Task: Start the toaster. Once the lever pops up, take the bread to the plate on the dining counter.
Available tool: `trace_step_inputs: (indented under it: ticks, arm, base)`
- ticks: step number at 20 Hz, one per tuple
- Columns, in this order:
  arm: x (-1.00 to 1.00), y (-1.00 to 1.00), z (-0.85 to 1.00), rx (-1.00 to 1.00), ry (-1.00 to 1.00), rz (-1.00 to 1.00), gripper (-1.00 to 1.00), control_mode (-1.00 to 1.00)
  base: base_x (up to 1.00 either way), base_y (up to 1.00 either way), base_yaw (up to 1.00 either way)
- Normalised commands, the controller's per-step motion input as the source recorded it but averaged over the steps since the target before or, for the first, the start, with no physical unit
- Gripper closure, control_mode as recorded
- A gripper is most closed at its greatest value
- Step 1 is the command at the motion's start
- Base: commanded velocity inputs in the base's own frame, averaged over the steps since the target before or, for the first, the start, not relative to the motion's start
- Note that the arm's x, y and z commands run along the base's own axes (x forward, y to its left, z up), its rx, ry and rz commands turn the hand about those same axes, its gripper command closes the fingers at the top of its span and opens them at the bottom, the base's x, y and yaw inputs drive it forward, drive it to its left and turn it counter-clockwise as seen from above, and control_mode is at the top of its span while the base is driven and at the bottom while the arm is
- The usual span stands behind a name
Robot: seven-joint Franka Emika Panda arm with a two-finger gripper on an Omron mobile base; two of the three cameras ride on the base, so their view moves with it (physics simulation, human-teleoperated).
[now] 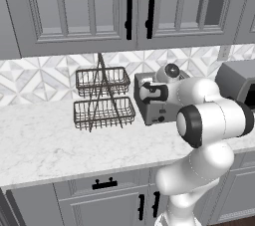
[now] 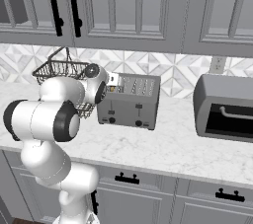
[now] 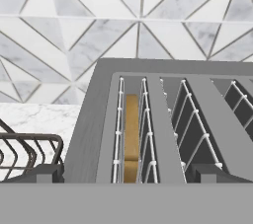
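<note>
Claw: spread wide, holding nothing, poised above the toaster's left end.
Bread: stands on edge in the leftmost slot, long axis running along the slot.
Toaster: on the marble worktop, knobs toward the robot.
Wire basket rack: just left.
Toaster oven: well right.

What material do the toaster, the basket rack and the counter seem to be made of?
Toaster: probably brushed or matte grey metal, judging by its flat, even grey panels; thin pale wire guards line its slots.
Basket rack: dark metal wire, seen as an open mesh with thin rods.
Counter: looks like polished white marble or an imitation, with faint grey veining.
</note>
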Motion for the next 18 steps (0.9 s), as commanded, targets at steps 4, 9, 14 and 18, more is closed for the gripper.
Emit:
trace_step_inputs:
  ticks: [4, 9, 14, 18]
  arm:
    - [0.00, 0.00, 0.00, 0.00, 0.00, 0.00, -1.00, -1.00]
    - [0.00, 0.00, 0.00, 0.00, 0.00, 0.00, -1.00, -1.00]
    - [0.00, 0.00, 0.00, 0.00, 0.00, 0.00, -1.00, -1.00]
    - [0.00, 0.00, 0.00, 0.00, 0.00, 0.00, -1.00, -1.00]
  base:
    - [0.00, 0.00, 0.00]
    - [0.00, 0.00, 0.00]
    - [0.00, 0.00, 0.00]
    - [0.00, 0.00, 0.00]
